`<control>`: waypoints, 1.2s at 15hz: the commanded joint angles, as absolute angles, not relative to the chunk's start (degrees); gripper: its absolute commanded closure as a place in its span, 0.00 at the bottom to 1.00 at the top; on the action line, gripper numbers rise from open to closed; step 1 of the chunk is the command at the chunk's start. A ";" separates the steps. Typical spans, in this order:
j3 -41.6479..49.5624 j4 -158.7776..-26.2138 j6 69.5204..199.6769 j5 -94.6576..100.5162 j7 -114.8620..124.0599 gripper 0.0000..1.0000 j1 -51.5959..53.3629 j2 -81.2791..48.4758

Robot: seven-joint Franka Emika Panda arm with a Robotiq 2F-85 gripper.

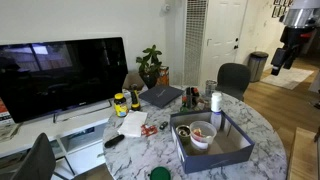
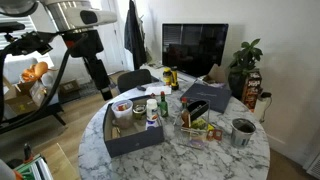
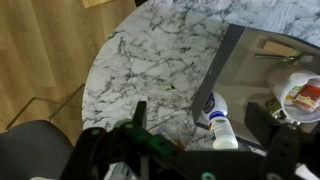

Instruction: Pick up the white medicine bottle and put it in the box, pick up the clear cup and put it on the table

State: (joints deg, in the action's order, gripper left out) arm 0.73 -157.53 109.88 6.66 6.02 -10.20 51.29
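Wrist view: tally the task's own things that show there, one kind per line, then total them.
white medicine bottle: 1
clear cup: 1
box: 1
table: 1
Total: 4
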 commanded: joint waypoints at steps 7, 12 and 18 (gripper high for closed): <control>1.19 -157.46 109.70 7.04 6.36 0.00 -9.65 51.13; -4.16 -157.90 121.33 5.99 10.62 0.00 -6.06 36.46; -9.57 -152.45 131.30 10.98 14.55 0.00 -4.76 15.59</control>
State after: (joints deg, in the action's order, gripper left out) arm -8.72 -157.04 129.04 8.34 12.18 -5.12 26.80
